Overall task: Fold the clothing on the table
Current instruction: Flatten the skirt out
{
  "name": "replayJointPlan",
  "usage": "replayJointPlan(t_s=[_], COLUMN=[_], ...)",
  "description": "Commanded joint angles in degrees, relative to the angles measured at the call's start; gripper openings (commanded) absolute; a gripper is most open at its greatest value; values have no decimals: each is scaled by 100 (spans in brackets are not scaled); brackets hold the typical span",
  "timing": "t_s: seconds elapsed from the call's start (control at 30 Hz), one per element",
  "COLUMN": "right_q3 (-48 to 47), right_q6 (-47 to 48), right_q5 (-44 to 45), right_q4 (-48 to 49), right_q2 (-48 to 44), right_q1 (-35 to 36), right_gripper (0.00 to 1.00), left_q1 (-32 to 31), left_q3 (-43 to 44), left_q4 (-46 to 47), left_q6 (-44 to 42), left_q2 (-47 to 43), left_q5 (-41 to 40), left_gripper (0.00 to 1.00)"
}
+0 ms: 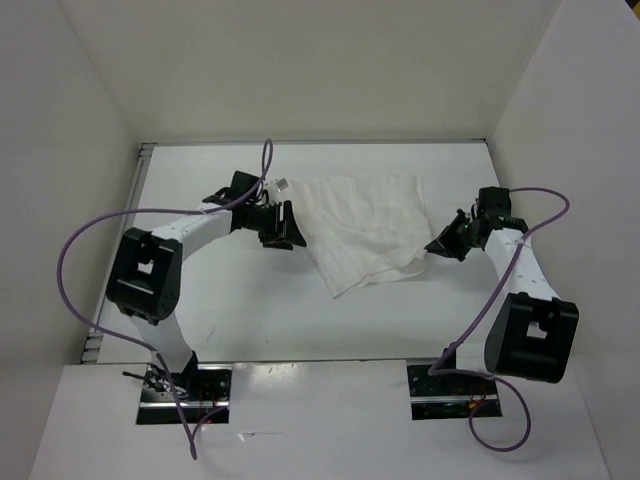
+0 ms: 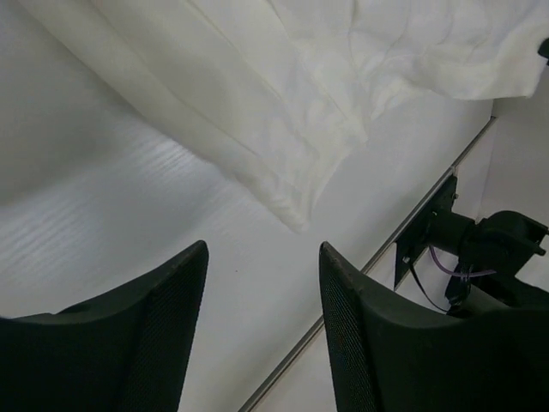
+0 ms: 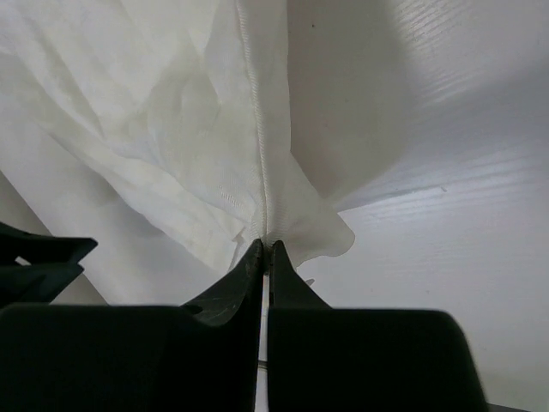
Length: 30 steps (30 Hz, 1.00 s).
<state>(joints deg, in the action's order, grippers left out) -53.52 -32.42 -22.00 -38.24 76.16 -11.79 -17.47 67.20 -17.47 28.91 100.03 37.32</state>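
Folding looks partly done at best: the clothing (image 1: pixel 365 225) lies on the table (image 1: pixel 260 310) as a rumpled, roughly four-sided heap between the two claws, and its outline is skewed, with one corner trailing toward the near edge. The right claw (image 3: pixel 264 251) has its fingers pressed together on the cloth, pinching it where a stitched hem (image 3: pixel 257 129) runs straight away from the tips; the fabric fans out ahead of it and to its left. The left claw (image 2: pixel 262 257) stands with its fingers apart and nothing between them, over bare table, with a layered corner of the garment lying just ahead of its tips but not touching them. Doubled layers at that corner suggest one fold may already be in, though I cannot tell for sure. What is left, I judge, is for the free claw to take its side, then draw the cloth flat and fold it over square.
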Motion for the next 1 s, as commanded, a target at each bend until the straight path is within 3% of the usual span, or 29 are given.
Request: replayJointPlan(t_s=[0.0, 0.2, 0.63, 0.7, 0.73, 0.77, 0.97], right_q3=[-212, -106, 61, 113, 174, 175, 359], right_q6=[122, 122, 193, 132, 62, -9, -510], right_q5=[91, 38, -15, 47, 47, 47, 99], right_q4=[-149, -210, -210, -210, -210, -210, 255], right_q2=[-233, -470, -251, -251, -251, -303, 3], right_q1=[168, 221, 466, 572, 642, 774, 1477], right_gripper=[0, 0, 0, 0, 0, 0, 0], left_q1=[-72, -125, -582, -582, -582, -582, 472], left_q3=[381, 619, 1339, 1593, 1847, 1954, 3333], left_q4=[-159, -423, 69, 69, -131, -273, -1082], left_q6=[-7, -8, 528, 450, 258, 195, -236], left_q2=[603, 1238, 2232, 2468, 2617, 2688, 2689], left_q5=[109, -199, -137, -85, -189, -268, -998], left_gripper=[61, 61, 63, 47, 9, 2, 0])
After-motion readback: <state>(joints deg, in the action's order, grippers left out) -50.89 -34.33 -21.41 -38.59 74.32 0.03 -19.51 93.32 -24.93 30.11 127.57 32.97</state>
